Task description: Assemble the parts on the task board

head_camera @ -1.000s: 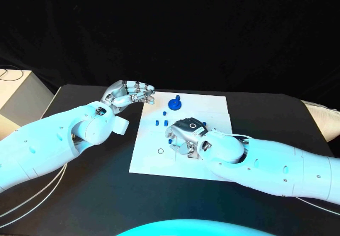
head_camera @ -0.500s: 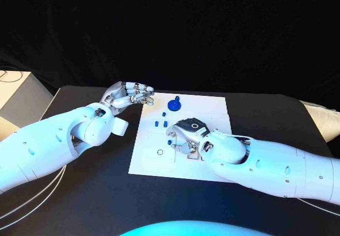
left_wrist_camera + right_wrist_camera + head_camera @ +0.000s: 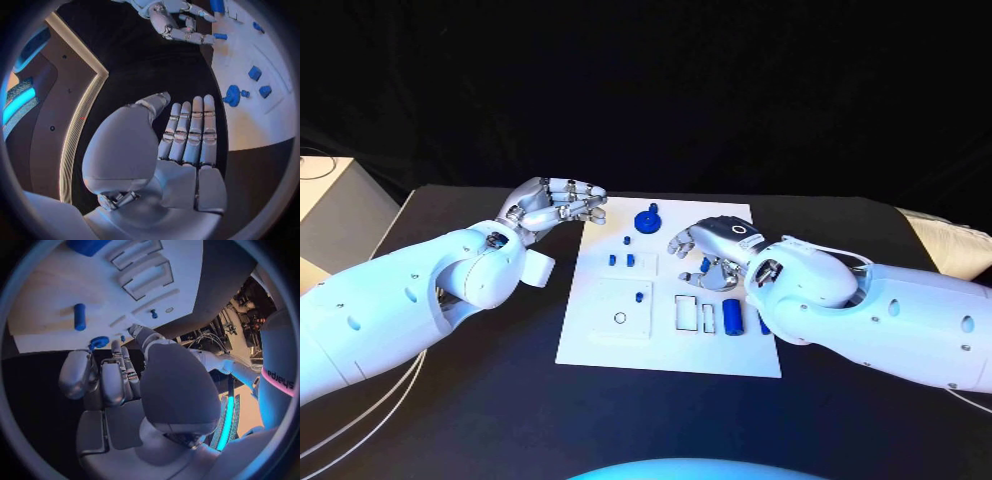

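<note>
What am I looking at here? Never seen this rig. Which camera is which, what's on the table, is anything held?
It is a two-armed robot with silver many-fingered hands at a black table. The head view looks down from the robot's head. The two round pictures come from fisheye cameras at each wrist, behind that arm's own hand.

In the middle lies the white task board, with small blue parts on it: a round knob near the far edge, little pegs, and a cylinder lying nearer the robot.

The left hand hovers at the board's far left corner, fingers apart, holding nothing. The right hand is over the board with fingers curled down; it holds nothing.
</note>
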